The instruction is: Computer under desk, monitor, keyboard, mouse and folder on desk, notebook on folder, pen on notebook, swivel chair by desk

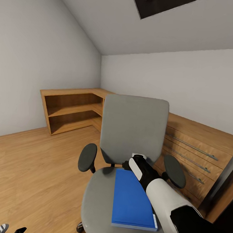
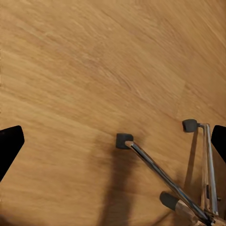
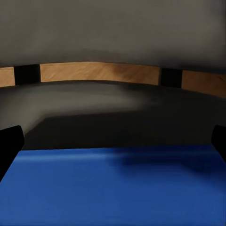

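Folder [image 1: 131, 200], blue, lies flat on the grey seat of the swivel chair [image 1: 133, 128], w/ its far edge near the backrest; it is not yet on a desk. Chair stands on the wood floor [image 1: 29, 172] in front of low wooden shelves [image 1: 72, 110] and drawers [image 1: 195, 152]. Right gripper [image 3: 113, 141] hovers low over the folder's far end, fingers wide apart, I think to take that edge. Left gripper [image 2: 113, 146] is also spread, empty, over the floor beside the chair legs [image 2: 165, 176], prob. kept out of the way.

Blue folder [image 1: 131, 200] flat on swivel chair [image 1: 99, 200] seat
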You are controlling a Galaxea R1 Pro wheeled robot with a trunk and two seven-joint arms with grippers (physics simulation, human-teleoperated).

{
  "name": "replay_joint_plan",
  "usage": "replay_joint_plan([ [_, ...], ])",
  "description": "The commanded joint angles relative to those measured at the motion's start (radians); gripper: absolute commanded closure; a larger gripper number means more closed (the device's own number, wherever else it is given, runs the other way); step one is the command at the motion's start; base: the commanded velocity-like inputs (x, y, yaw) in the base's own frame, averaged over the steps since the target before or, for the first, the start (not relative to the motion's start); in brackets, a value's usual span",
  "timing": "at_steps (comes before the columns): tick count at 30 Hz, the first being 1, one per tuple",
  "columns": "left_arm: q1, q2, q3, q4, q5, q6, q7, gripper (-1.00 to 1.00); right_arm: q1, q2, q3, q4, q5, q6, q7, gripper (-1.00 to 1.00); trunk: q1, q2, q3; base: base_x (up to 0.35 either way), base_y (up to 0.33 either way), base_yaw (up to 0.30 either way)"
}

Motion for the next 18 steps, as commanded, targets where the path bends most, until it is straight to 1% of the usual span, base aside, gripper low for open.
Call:
replay_joint_plan([
  [1,0.000,-0.001,0.001,-0.002,0.010,0.003,0.009,-1.00,-0.001,0.000,0.005,-0.001,-0.010,0.005,-0.009,-1.00,0.000,0.000,-0.001,0.000,0.000,0.000],
  [6,0.000,-0.001,0.000,0.000,0.009,0.002,0.012,-1.00,-0.001,0.000,0.005,-0.001,-0.010,0.009,-0.010,-1.00,0.000,0.000,-0.001,0.000,0.000,0.000],
  [18,0.000,-0.001,-0.003,0.041,0.007,0.000,0.010,-1.00,-0.001,0.000,0.004,0.000,-0.010,0.012,-0.013,-1.00,0.000,0.000,-0.001,-0.001,0.000,0.000],
])
